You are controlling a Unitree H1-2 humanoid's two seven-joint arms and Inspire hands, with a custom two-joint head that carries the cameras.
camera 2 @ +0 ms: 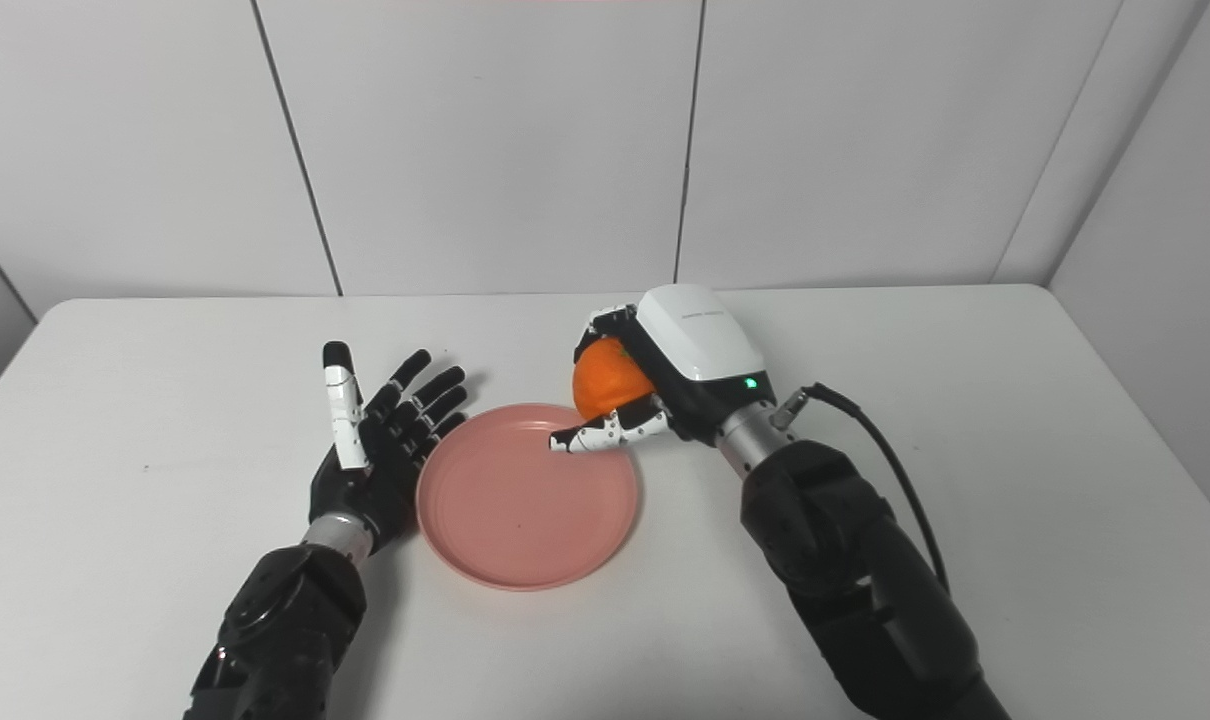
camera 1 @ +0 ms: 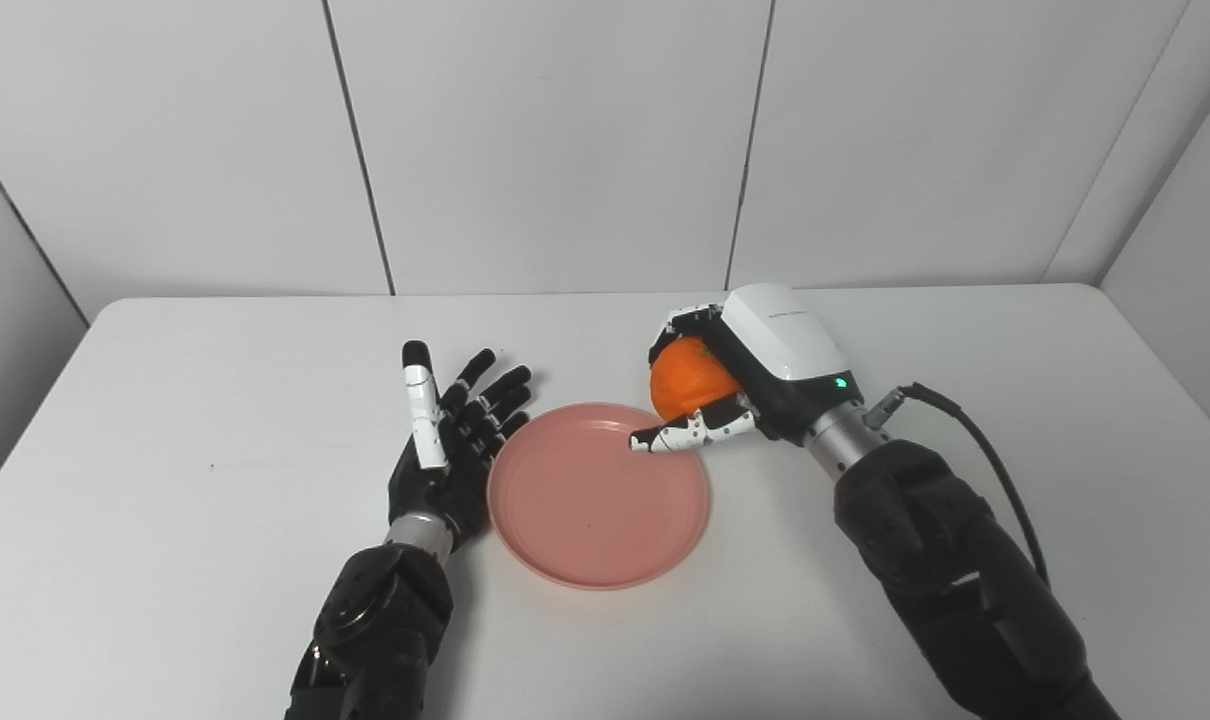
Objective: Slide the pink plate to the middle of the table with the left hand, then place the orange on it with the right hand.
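With the right hand curling its fingers around the round orange fruit over the far rim of the shallow pink plastic plate, an early release could roll it onto the white worktop, while the left hand rests spread beside the plate.

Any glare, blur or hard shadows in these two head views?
Left eye view: even, soft light; only faint shadows beside the left hand and under the pink plate; the orange in the right hand is sharp. Right eye view: same lighting, no glare on the table, no motion blur.
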